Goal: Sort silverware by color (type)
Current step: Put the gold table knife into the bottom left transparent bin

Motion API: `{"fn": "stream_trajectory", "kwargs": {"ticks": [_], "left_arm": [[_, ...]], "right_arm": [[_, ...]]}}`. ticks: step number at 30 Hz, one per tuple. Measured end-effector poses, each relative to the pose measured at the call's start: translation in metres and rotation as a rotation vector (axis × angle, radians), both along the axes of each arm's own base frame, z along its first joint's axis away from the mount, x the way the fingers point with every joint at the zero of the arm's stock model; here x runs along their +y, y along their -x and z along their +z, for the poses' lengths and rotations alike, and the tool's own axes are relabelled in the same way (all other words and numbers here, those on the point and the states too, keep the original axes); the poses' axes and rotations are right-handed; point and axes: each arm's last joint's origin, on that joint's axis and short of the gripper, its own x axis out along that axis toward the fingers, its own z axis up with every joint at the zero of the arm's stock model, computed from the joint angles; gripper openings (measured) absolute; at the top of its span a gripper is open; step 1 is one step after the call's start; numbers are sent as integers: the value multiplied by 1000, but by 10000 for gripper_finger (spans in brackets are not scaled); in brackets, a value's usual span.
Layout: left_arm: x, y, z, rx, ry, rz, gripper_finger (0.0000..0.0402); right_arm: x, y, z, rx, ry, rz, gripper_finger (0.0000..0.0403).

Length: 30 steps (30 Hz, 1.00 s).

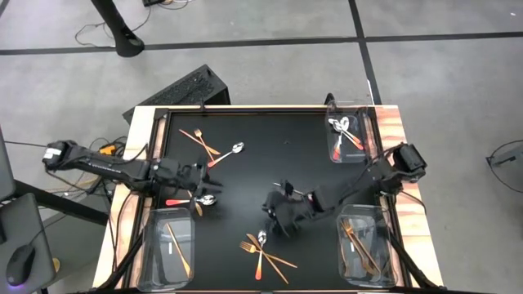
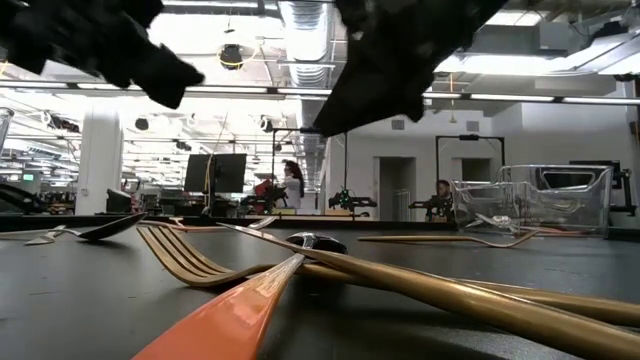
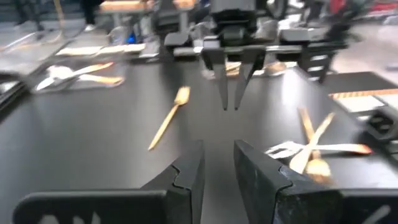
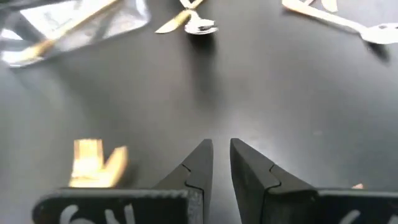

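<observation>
Silverware lies scattered on the black table. A crossed pile of gold forks and red-handled pieces [image 1: 261, 249] sits near the near edge. A red-handled spoon [image 1: 196, 200] lies beside my left gripper [image 1: 200, 184], which hovers empty, its fingers a narrow gap apart [image 3: 219, 165]. My right gripper [image 1: 282, 211] hangs mid-table, also narrowly open and empty [image 4: 221, 155]. A single gold fork [image 3: 168, 115] lies on the table next to it [image 4: 93, 163]. More pieces [image 1: 204, 140] and a spoon [image 1: 234, 149] lie toward the far left.
Clear bins stand at the corners: far right [image 1: 369, 135] with red-handled pieces, near right [image 1: 386, 249] with gold pieces, near left [image 1: 155, 245] with a gold piece. A black box lies beyond the far edge. In the low view, people sit in the room behind.
</observation>
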Motion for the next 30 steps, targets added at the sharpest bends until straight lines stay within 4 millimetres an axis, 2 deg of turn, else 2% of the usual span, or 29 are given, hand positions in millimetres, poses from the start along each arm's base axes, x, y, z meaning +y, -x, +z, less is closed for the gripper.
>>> {"fn": "stream_trajectory", "kwargs": {"ticks": [5, 10, 18, 25, 30], "left_arm": [[-25, 1, 1, -37, -3, 27, 71], [-44, -1, -3, -42, 51, 76, 71], [-79, 6, -21, 42, 150, 117, 71], [-111, 18, -30, -5, 180, 155, 71], [-122, 22, -31, -46, 202, 150, 71]], "right_arm": [[38, 15, 0, -24, -113, 4, 80], [70, 27, -6, -95, -111, -19, 101], [88, 36, -3, -145, -222, -91, 127], [97, 41, -1, -159, -263, -98, 128], [106, 35, -16, -107, -245, -83, 128]]}}
